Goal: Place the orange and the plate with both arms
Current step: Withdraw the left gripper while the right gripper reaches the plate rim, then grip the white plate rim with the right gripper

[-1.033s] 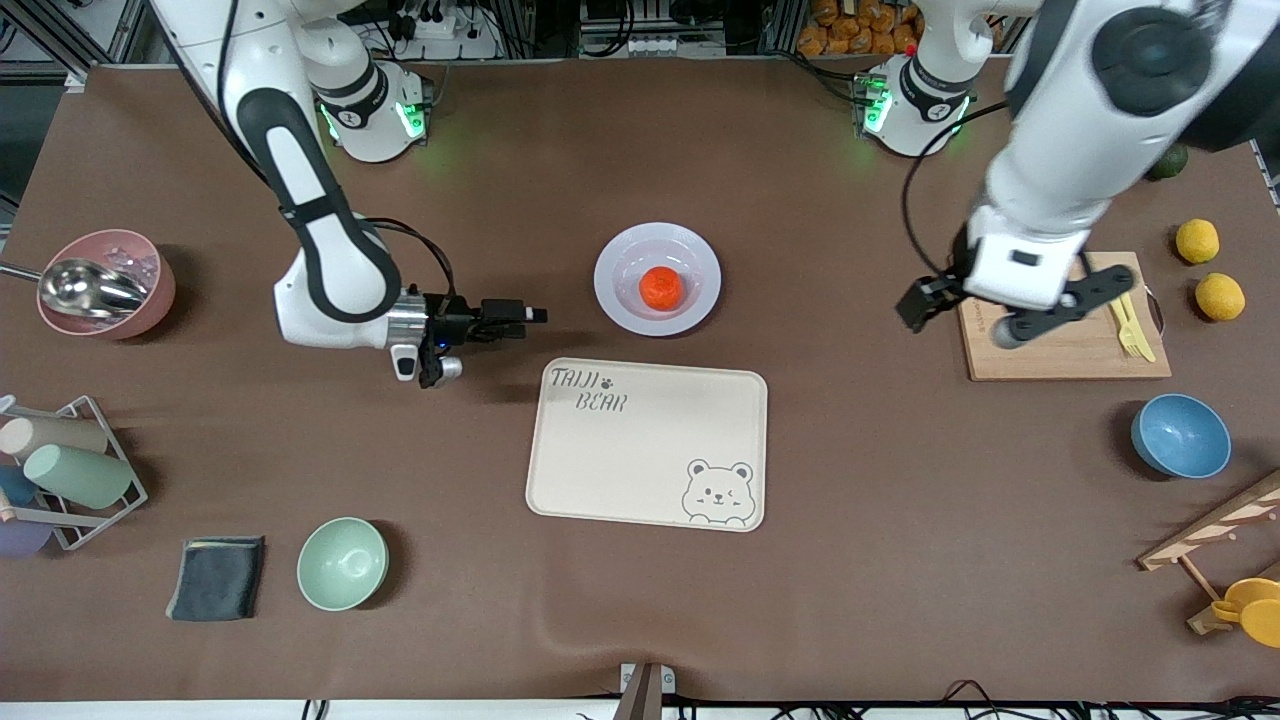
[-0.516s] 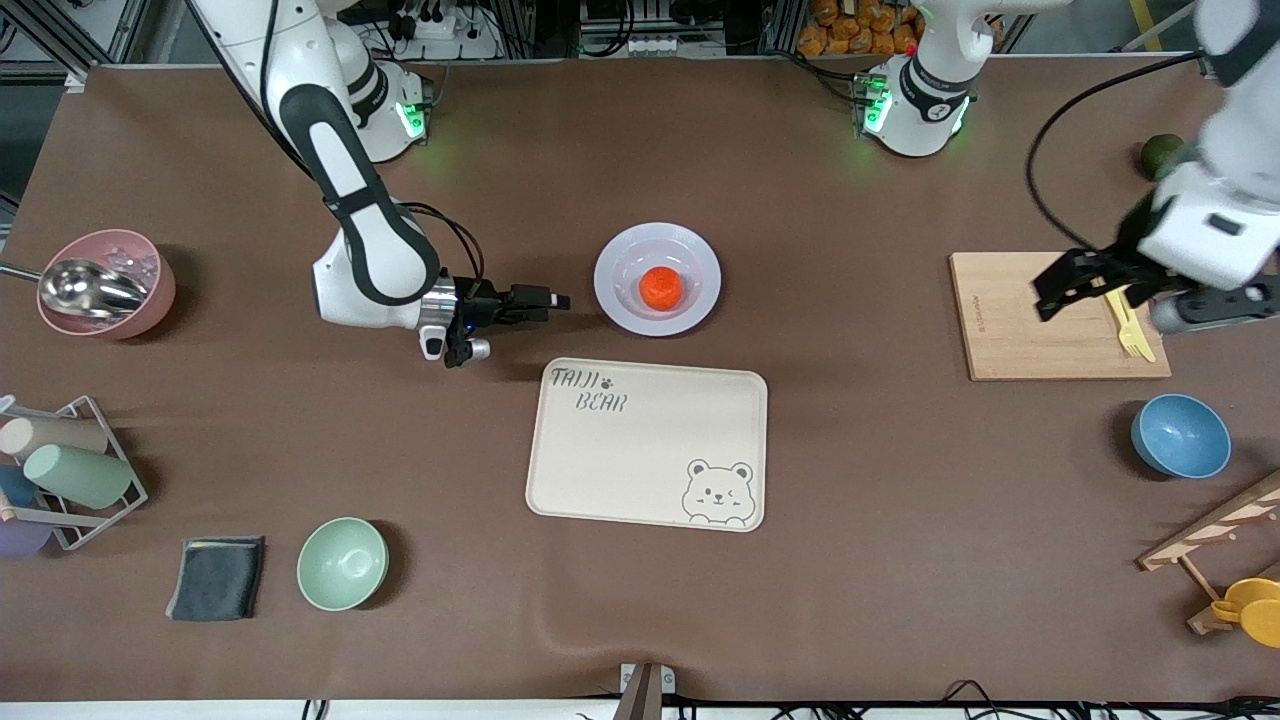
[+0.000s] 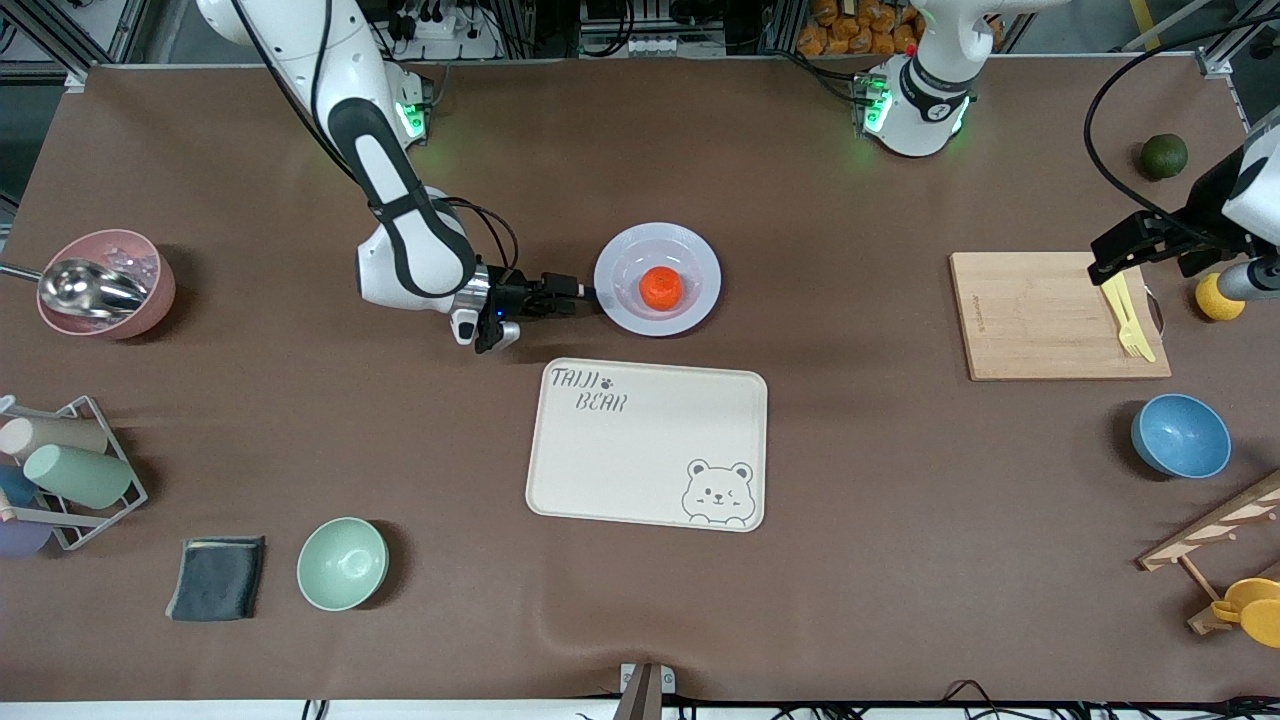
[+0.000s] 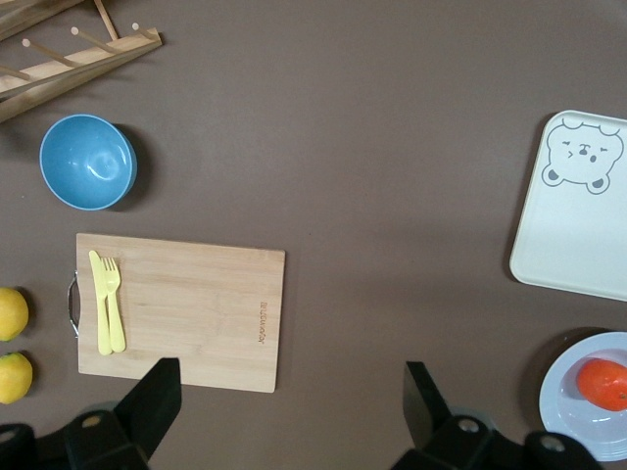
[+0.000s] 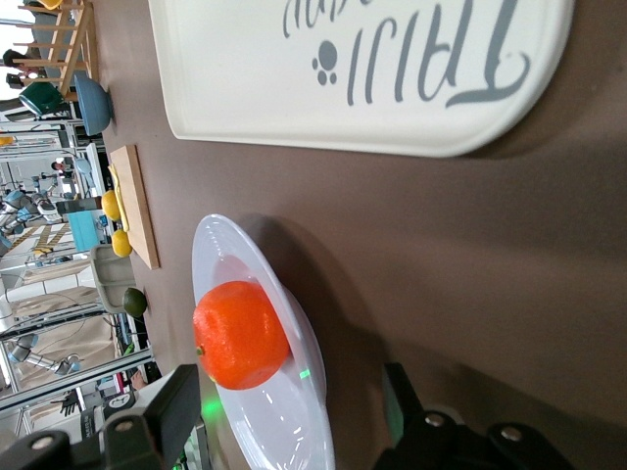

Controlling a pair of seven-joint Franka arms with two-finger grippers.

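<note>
I see R gripper (image 3: 583,292) spread at plate (image 3: 620,250) rim, orange (image 3: 661,287) inside, bear tray (image 3: 640,450) just nearer; L gripper (image 4: 289,416) spread over cutting board (image 3: 1030,320).

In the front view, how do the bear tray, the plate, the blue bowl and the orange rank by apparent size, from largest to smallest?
1. bear tray
2. plate
3. blue bowl
4. orange, which sits in the plate

All four rest at table level, so nearness to the camera hardly affects this order.
</note>
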